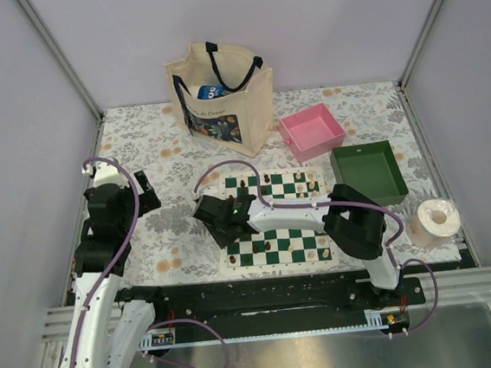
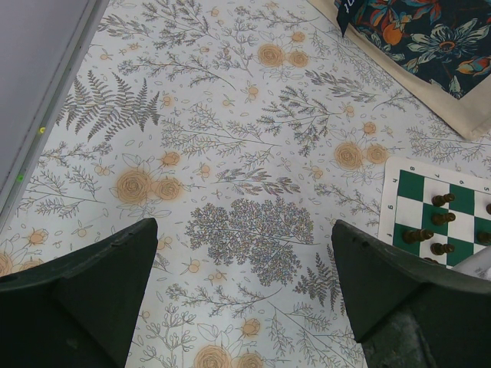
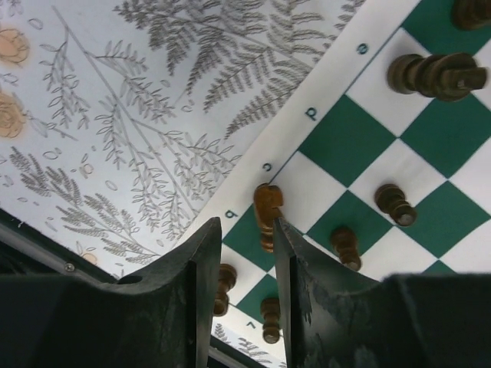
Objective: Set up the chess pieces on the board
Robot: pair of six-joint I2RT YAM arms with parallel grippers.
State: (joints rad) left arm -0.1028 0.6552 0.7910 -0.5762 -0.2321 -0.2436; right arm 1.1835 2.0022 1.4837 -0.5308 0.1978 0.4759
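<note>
Left gripper hangs spread wide over the floral surface, holding nothing. Right gripper sits low at the left edge of the board — fingers parted a little, a dark knight upright between their tips, other dark chess pieces standing just beside

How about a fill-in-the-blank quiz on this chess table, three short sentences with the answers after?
1. The left gripper hangs above the flowered tablecloth with its jaws wide ____.
2. The dark brown piece at the tips of the right gripper is a ____.
3. The tray beside the green tray is ____ in colour.

Missing words: open; knight; pink.
</note>
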